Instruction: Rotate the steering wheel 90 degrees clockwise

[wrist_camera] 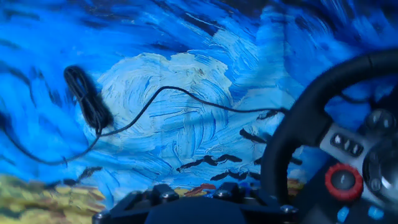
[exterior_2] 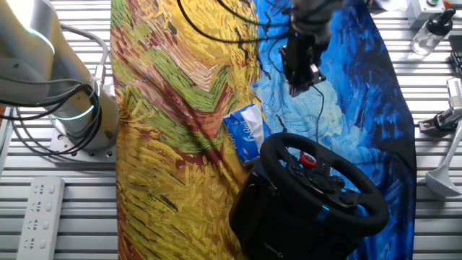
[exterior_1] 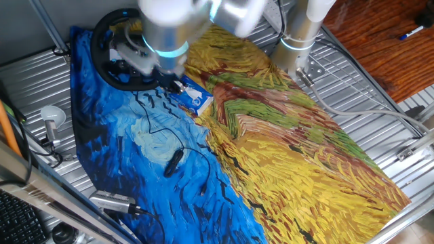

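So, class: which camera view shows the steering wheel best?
The other fixed view: the steering wheel shows whole there, with rim, hub, red knob and base. In one fixed view the arm hides much of it. The hand view catches only an arc of rim and the knob.

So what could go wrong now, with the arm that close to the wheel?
Two guesses. A thin black cable lies loose on the painted cloth beside the steering wheel; the gripper, hovering above the cloth, might snag it on the way in. The small blue-white box sits by the wheel's rim and could get knocked. The gripper is nearly closed.
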`<state>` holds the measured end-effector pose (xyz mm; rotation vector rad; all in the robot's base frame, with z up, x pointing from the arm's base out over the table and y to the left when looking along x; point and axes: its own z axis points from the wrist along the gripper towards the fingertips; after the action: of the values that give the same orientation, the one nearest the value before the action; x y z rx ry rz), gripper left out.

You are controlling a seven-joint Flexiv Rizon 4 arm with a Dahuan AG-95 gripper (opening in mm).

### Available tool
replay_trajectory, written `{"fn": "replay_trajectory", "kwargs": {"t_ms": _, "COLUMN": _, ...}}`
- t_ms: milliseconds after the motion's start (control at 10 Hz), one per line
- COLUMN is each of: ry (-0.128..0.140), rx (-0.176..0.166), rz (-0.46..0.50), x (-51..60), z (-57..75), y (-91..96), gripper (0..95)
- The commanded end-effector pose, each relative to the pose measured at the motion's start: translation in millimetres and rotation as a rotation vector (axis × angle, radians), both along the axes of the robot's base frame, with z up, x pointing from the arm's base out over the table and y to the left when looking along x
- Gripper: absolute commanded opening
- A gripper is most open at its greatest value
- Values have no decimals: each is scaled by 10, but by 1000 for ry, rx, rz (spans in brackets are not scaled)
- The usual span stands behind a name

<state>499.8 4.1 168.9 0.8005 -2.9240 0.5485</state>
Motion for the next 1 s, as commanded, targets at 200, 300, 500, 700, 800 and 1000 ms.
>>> {"fn": "replay_trajectory", "kwargs": {"t_ms": 200, "ry": 17, "rx": -187, "rz": -1, "x": 14, "z": -1, "y": -6, "gripper": 0}}
{"fn": "replay_trajectory", "kwargs": {"t_ms": 300, "ry": 21, "rx": -188, "rz": 6, "x": 14, "z": -1, "y": -6, "gripper": 0}}
{"fn": "replay_trajectory", "kwargs": {"t_ms": 500, "ry": 23, "rx": -185, "rz": 18, "x": 14, "z": -1, "y": -6, "gripper": 0}}
{"fn": "replay_trajectory", "kwargs": {"t_ms": 700, "ry": 31, "rx": -151, "rz": 34, "x": 14, "z": -1, "y": -6, "gripper": 0}}
{"fn": "replay_trajectory", "kwargs": {"t_ms": 800, "ry": 35, "rx": -105, "rz": 46, "x": 14, "z": 0, "y": -6, "gripper": 0}}
{"fn": "replay_trajectory", "kwargs": {"t_ms": 1000, "ry": 42, "rx": -36, "rz": 67, "x": 13, "z": 2, "y": -11, "gripper": 0}}
